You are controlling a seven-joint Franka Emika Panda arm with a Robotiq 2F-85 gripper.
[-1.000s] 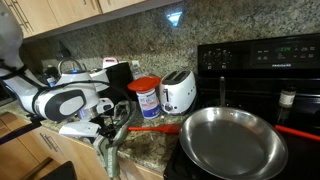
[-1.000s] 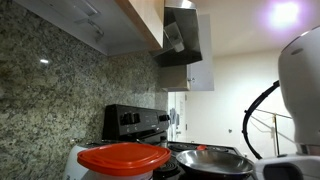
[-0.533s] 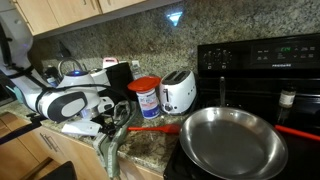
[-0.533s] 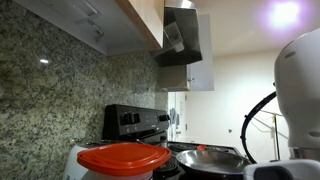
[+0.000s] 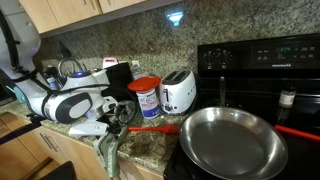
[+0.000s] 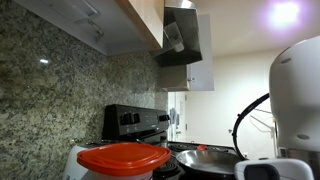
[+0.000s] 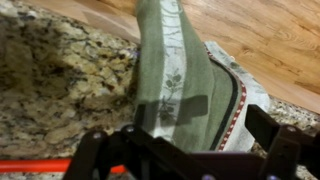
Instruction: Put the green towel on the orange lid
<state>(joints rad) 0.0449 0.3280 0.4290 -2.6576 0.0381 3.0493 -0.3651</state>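
Over the counter edge, gripper (image 7: pixel 185 150) is open at green towel (image 7: pixel 180 80).

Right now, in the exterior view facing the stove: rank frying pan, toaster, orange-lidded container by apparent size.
1. Silver metal frying pan, clearly largest, though it also sits nearest the camera.
2. White toaster.
3. White container with the orange lid, only slightly smaller than the toaster; that gap is close.

home kitchen: stove (image 5: pixel 262 60), toaster (image 5: pixel 178 91) (granite counter (image 7: pixel 60 70))
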